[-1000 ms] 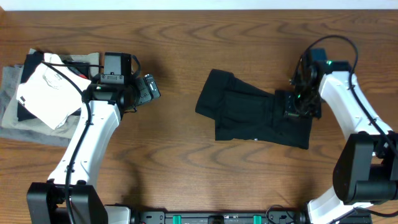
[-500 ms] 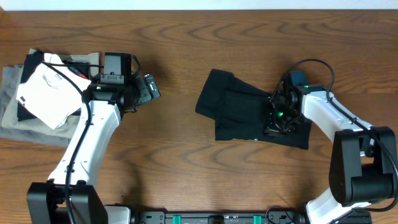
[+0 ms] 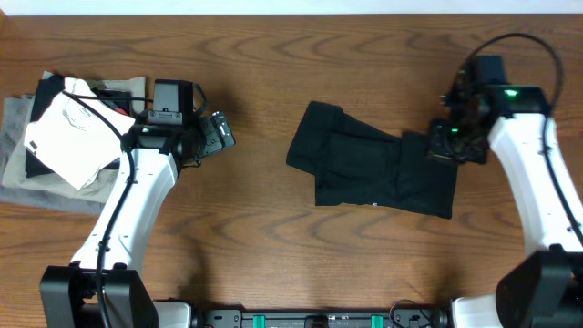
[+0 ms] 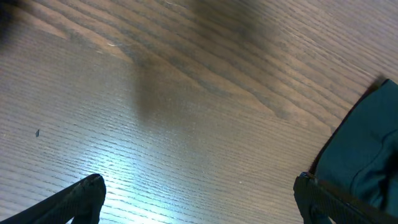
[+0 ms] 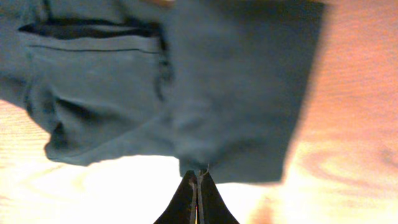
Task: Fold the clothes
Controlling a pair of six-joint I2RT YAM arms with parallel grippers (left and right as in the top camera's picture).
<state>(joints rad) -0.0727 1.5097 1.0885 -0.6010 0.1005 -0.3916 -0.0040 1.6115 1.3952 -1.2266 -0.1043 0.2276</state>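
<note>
The left arm (image 3: pixel 127 210) is rising from its base and bending at the wrist, so the left gripper (image 3: pixel 219 133) is pointing toward the middle, its fingers (image 4: pixel 87 190) standing spread wide apart (only the two tips are showing in the wrist view). The right arm (image 3: pixel 537 182) is reaching forward and curling inward, and the right gripper (image 3: pixel 448 144) is pressing its fingers (image 5: pixel 188 199) tight together.
</note>
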